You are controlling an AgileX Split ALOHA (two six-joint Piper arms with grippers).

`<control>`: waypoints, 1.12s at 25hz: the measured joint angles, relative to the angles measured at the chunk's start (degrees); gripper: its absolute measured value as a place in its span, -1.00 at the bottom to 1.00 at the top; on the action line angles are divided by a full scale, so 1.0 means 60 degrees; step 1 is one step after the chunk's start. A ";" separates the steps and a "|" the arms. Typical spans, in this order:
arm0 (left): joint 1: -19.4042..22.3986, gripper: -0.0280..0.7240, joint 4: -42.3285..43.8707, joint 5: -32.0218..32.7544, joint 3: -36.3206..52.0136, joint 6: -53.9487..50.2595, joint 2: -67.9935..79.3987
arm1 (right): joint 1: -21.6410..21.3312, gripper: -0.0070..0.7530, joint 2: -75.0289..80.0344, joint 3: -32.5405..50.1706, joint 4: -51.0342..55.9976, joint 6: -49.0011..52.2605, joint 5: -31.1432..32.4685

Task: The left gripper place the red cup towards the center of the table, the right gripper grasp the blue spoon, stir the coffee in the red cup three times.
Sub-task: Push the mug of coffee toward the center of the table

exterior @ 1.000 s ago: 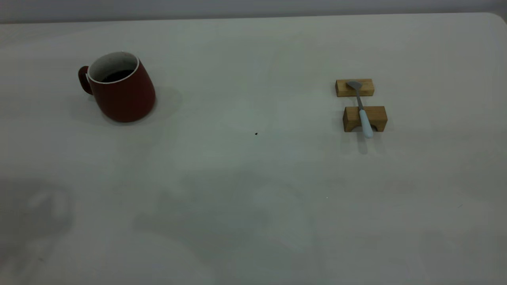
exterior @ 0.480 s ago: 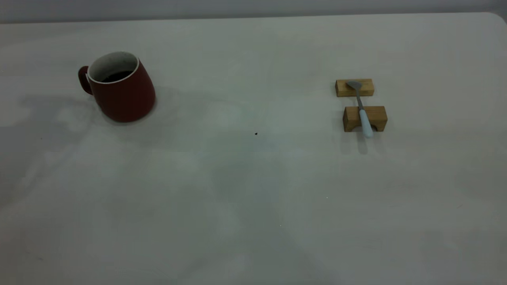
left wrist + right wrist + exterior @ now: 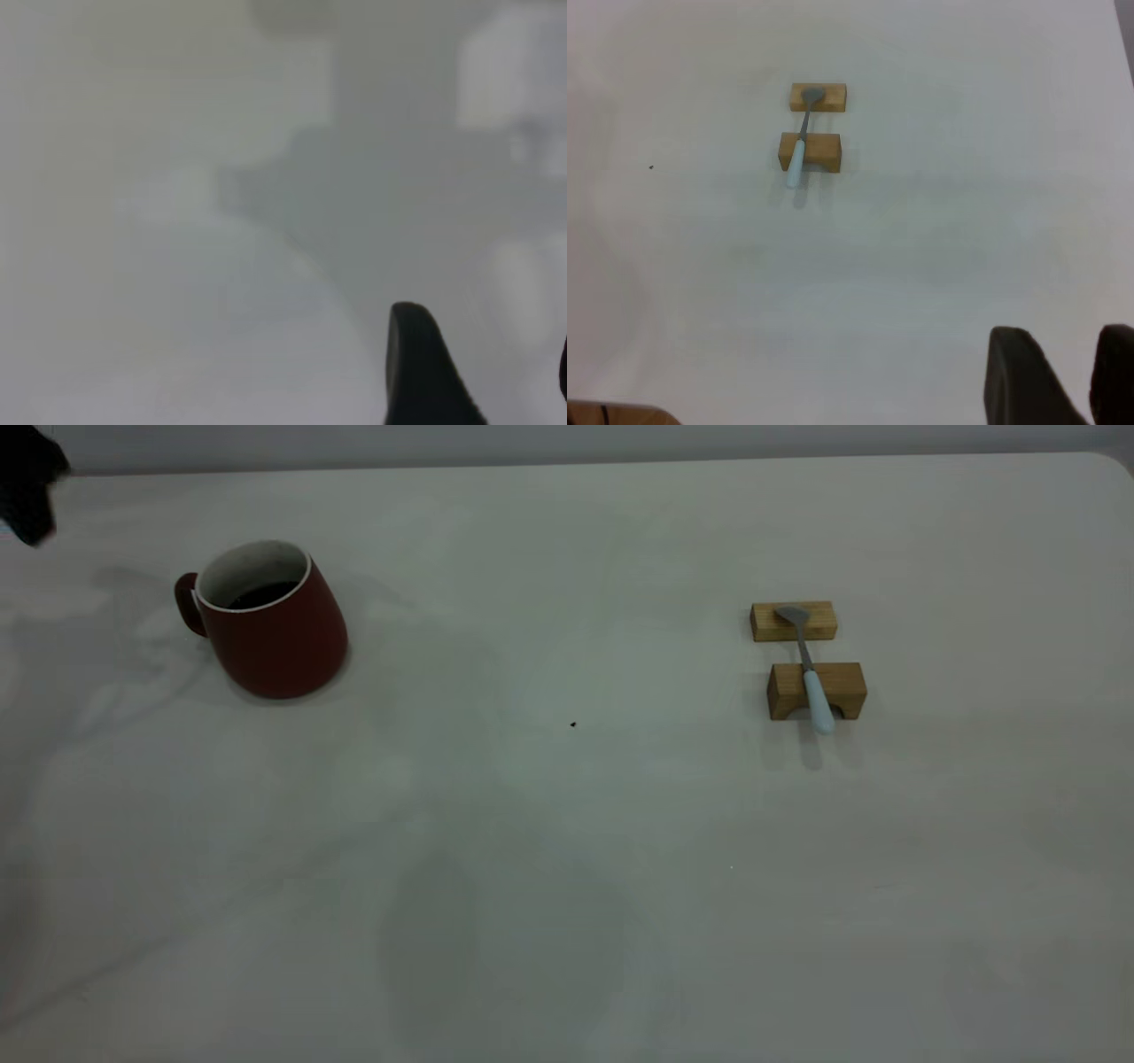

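The red cup (image 3: 275,633) stands upright at the table's (image 3: 567,886) far left, handle pointing left, with dark coffee (image 3: 263,593) inside. A black part of the left arm (image 3: 27,483) shows in the far left corner, well apart from the cup. In the left wrist view my left gripper (image 3: 487,367) is open over bare table, nothing between its fingers. The blue spoon (image 3: 811,673) (image 3: 800,146) lies across two wooden blocks at the right. My right gripper (image 3: 1063,354) hovers far from the spoon, fingertips (image 3: 1014,363) slightly apart, empty.
Two tan wooden blocks (image 3: 794,621) (image 3: 817,689) carry the spoon, its bowl on the far one and its handle sticking out over the near one. A tiny dark speck (image 3: 572,724) lies mid-table. The table's rounded corner (image 3: 1112,465) is at the far right.
A black part of the left arm has come into the exterior view at the far left corner, and shadows on the table have shifted. Cup and spoon have not moved.
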 joint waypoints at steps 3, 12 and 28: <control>-0.0018 0.26 -0.0683 0.0681 -0.1222 0.1869 0.1018 | 0.0000 -0.36 0.0000 0.0000 0.0000 0.0000 0.0000; -0.0498 0.26 -0.1537 0.1448 -0.2300 0.7702 0.2169 | 0.0000 -0.36 0.0000 0.0000 0.0000 0.0000 0.0000; -0.1121 0.26 -0.3447 0.1549 -0.2377 1.1057 0.2428 | 0.0000 -0.36 0.0000 0.0000 0.0000 0.0000 0.0000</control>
